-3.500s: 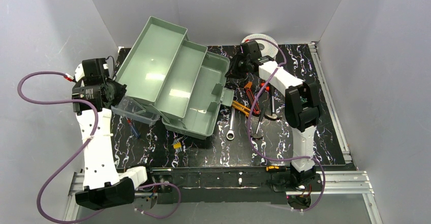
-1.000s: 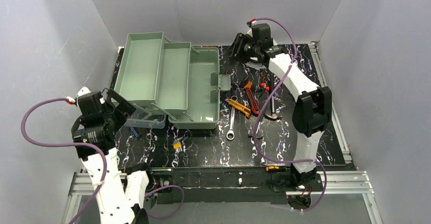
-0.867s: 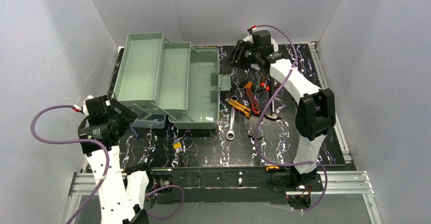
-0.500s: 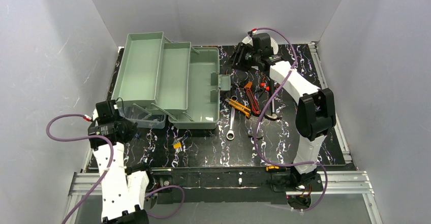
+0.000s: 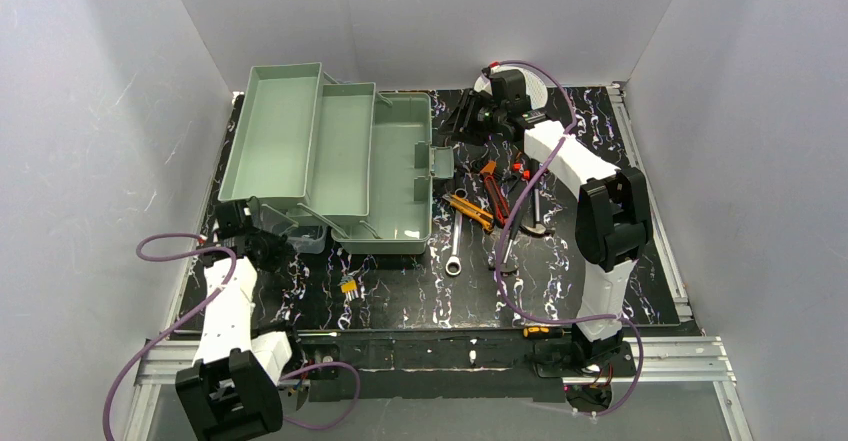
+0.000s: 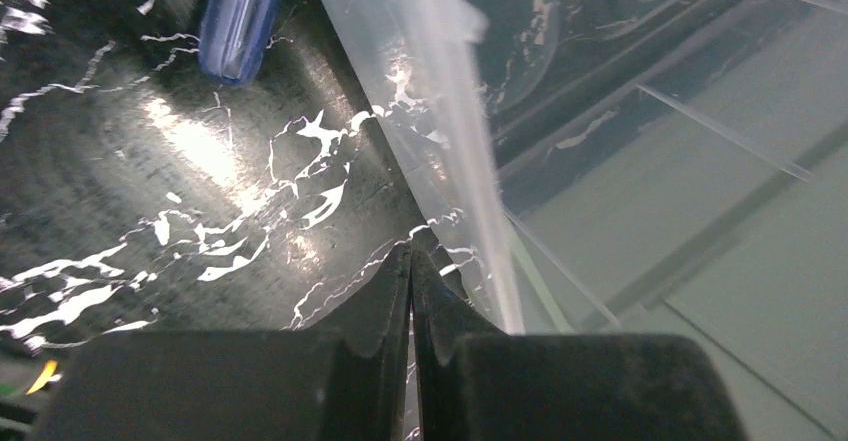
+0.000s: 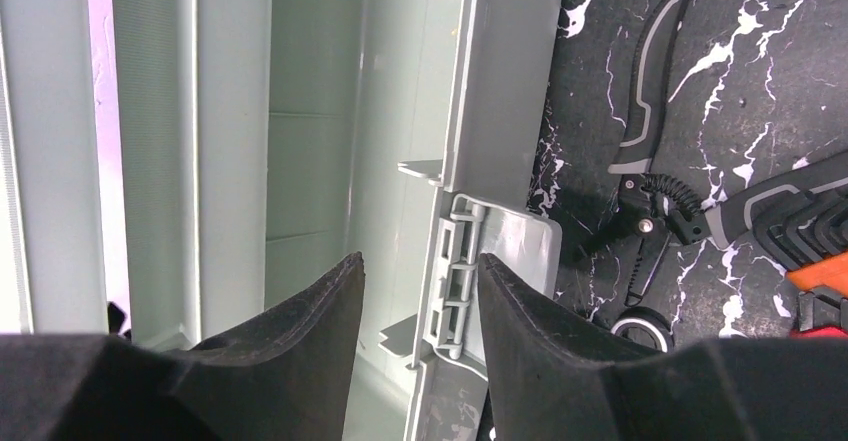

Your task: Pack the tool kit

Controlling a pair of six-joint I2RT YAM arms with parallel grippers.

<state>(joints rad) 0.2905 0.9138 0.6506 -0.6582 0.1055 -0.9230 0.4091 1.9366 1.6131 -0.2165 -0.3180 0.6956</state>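
Black marble-patterned surface (image 5: 400, 296) inside a grey-walled booth: the pale green toolbox (image 5: 400, 176) lies open at far left, its tiered trays fanned out toward the left wall. Your left end effector (image 5: 268, 251) sits low at the box's near-left corner, clenched on nothing. In the left wrist view its fingertips (image 6: 400, 271) meet just beside the edge of the translucent bin (image 6: 440, 111), whose haze blurs the green plastic behind it. A blue handle (image 6: 240, 11), cut off by the frame's top, lies on the surface left of that bin; which tool it belongs to you cannot tell. Your right end effector (image 5: 465, 121) hovers over the box's far-right corner, released, jaws apart above the side wall and latch (image 7: 500, 246); whether they touch it is unclear. Its wrist hides most of a white spool (image 5: 535, 83) by the back wall. Loose tools lie right of the box: a wrench (image 5: 454, 241), an orange knife (image 5: 468, 209), red-handled pliers (image 5: 492, 183) and a hammer (image 5: 536, 227), partly crossed by a purple cable (image 5: 497, 261). A yellow item (image 5: 348, 285) near the front is too small to identify.
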